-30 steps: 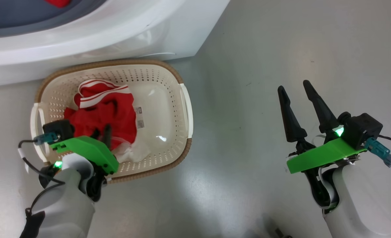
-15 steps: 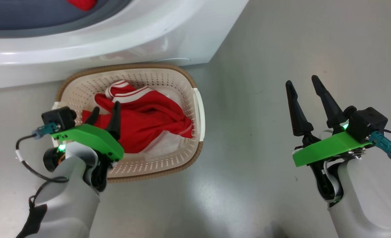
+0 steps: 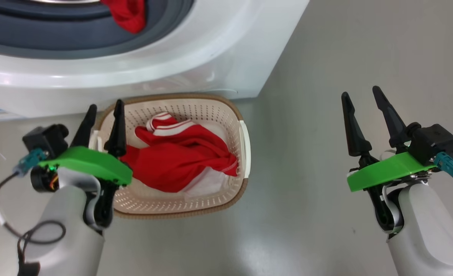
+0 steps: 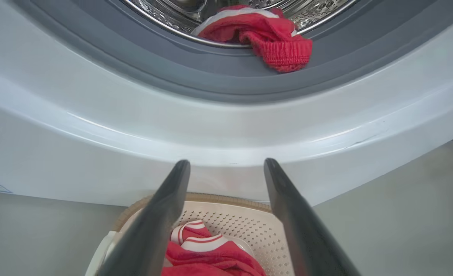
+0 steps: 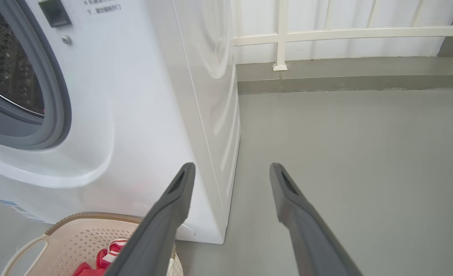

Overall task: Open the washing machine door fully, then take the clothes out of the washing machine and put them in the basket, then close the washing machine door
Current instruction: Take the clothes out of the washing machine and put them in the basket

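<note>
Head view: the left claw (image 3: 105, 105) and the right claw (image 3: 360, 92) are both held apart and empty; some clothes (image 3: 180, 165) lie in the basket (image 3: 245, 153). Left wrist view: a red garment (image 4: 276, 42) draped over the grey ring (image 4: 226, 84) of the washing machine (image 4: 211, 130) should be pinched at its hanging end.

Grey floor (image 3: 345, 46), basket (image 3: 196, 111) beside washing machine (image 3: 196, 65)

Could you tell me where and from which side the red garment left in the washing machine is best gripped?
Grip the garment by its ribbed end, which droops out over the grey ring: it is bunched and hangs clear of the drum. Come from the front, through the open mouth, likely with the open left gripper, which faces it.
</note>
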Motion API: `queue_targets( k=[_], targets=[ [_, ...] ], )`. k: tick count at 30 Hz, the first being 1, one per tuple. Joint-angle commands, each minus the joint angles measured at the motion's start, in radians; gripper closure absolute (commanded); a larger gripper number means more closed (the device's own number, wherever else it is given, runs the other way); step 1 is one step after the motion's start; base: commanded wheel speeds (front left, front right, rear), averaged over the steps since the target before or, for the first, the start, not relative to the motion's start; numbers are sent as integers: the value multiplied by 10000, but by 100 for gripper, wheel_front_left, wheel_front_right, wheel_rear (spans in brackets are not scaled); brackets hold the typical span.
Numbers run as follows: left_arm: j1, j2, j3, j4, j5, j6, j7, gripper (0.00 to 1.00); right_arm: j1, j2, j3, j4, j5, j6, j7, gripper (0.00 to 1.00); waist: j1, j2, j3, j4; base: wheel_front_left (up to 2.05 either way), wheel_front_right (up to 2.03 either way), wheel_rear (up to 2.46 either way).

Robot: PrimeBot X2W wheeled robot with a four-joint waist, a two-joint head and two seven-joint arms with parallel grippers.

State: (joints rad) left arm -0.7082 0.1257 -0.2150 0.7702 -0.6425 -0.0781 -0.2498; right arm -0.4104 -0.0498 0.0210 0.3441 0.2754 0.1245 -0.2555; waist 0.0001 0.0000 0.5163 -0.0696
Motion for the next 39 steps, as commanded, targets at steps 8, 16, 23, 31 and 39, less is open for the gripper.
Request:
queue_targets(
  k=[8, 16, 23, 31, 39],
  targets=[
    [1841, -217, 1373, -2149, 1193, -70, -119, 0, 643, -4, 66, -154, -212, 62, -63, 0, -1, 0, -1389, 224, 0, 0, 0],
    [2908, -511, 1968, -3077, 1519, -190, -119, 0, 1030, -4, 44, -96, -208, 62, -63, 0, -1, 0, -2548, 243, 0, 0, 0],
    [3640, -623, 2037, -3481, 1476, -289, -120, 0, 1652, -4, -282, -209, -322, 62, -63, 0, -1, 0, -3488, 324, 0, 0, 0],
    [4617, -586, 2163, -4110, 1732, -322, -120, 0, 2625, -4, -562, -812, -437, 62, -63, 0, -1, 0, -4350, 357, 0, 0, 0],
    [5648, -564, 2081, -5016, 2266, -129, -120, 0, 3776, -4, -674, -1288, -358, 62, -63, 0, -1, 0, -5275, 432, 0, 0, 0]
  ],
)
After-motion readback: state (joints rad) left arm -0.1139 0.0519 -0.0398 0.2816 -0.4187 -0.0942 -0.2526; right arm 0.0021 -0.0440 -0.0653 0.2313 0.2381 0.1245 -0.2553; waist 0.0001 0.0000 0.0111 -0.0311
